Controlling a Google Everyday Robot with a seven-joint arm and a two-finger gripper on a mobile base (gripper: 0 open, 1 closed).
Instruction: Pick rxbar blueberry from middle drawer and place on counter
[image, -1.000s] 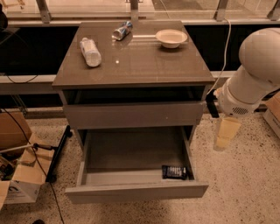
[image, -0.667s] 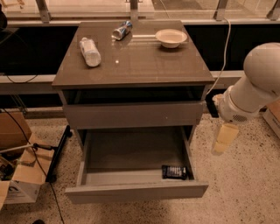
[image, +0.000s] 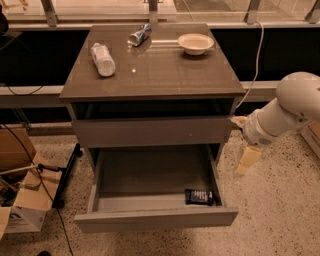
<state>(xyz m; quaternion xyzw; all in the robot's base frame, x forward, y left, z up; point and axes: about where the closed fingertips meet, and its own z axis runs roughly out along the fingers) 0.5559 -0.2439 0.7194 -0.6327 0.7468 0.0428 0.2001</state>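
Note:
The rxbar blueberry (image: 198, 196), a small dark bar with pale print, lies flat in the front right corner of the open middle drawer (image: 155, 218). The drawer is pulled out, showing its grey floor. The counter (image: 165, 70) is the glossy grey-brown top of the cabinet. My gripper (image: 248, 160) hangs pointing down at the end of the white arm (image: 285, 110), outside the cabinet's right side. It is to the right of the drawer and higher than the bar, and nothing shows in it.
On the counter lie a clear plastic bottle (image: 102, 59), a crushed silver-blue can (image: 139, 35) and a pale bowl (image: 195, 43). A shut grey drawer front (image: 152, 131) sits above the open one. Cardboard boxes (image: 20, 200) and cables stand on the floor at left.
The white arm has sunk lower on the right side, and the gripper has come down a little beside the cabinet. The bar and drawer have not moved.

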